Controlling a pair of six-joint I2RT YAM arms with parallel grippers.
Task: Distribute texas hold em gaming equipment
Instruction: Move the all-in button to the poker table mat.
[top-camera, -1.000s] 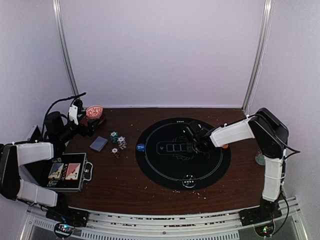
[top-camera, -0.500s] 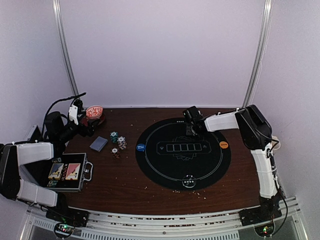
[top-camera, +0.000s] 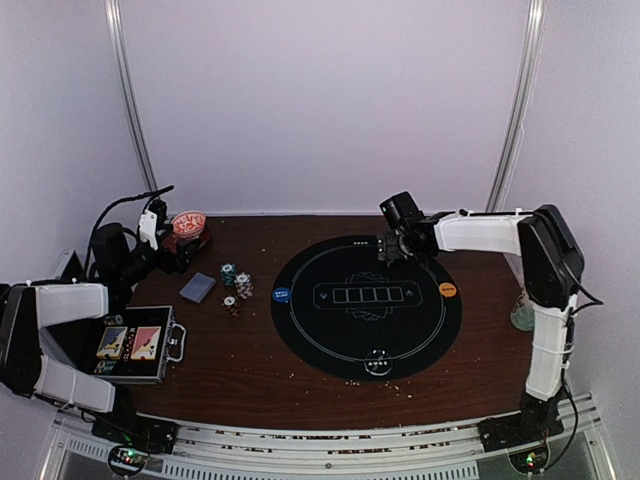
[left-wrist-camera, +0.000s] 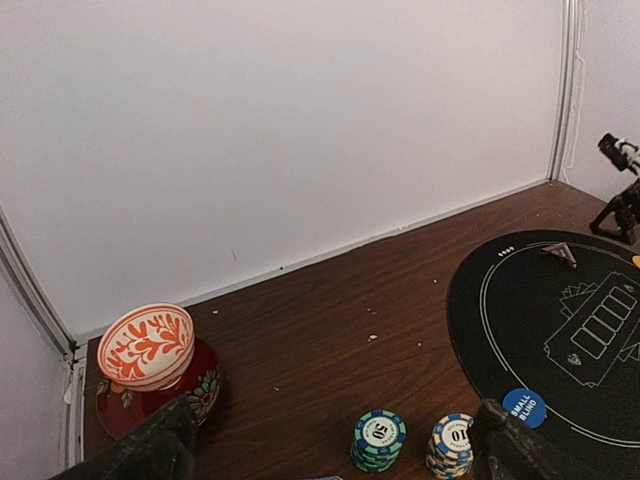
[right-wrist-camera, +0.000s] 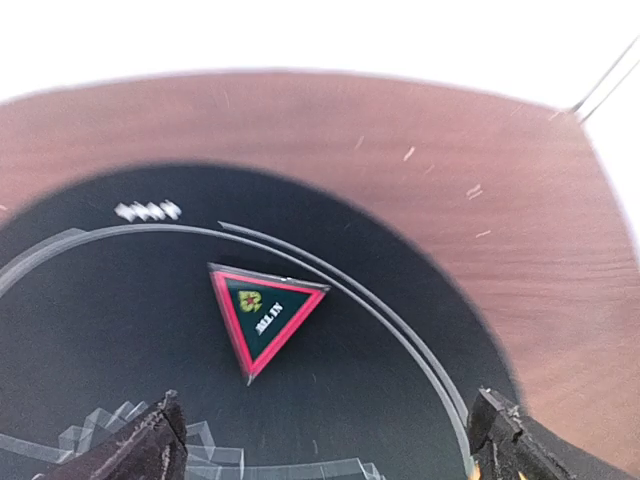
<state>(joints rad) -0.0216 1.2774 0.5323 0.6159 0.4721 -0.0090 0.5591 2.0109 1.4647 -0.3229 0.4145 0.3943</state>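
Right pincer: released, jaws wide, nothing between; over far edge of black round mat.
Red-triangle marker button: flat on mat, just inside white ring, apart from fingers.
Left pincer: released, empty, over counter near chip stacks.
Blue small-blind button: mat's left edge.
Orange button: mat's right edge.
Cards: left of chips.

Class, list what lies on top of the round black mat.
On the mat: a blue button at the left edge, an orange button at the right, a red-bordered triangle marker at the far edge. The right gripper largely hides the triangle in the top view.
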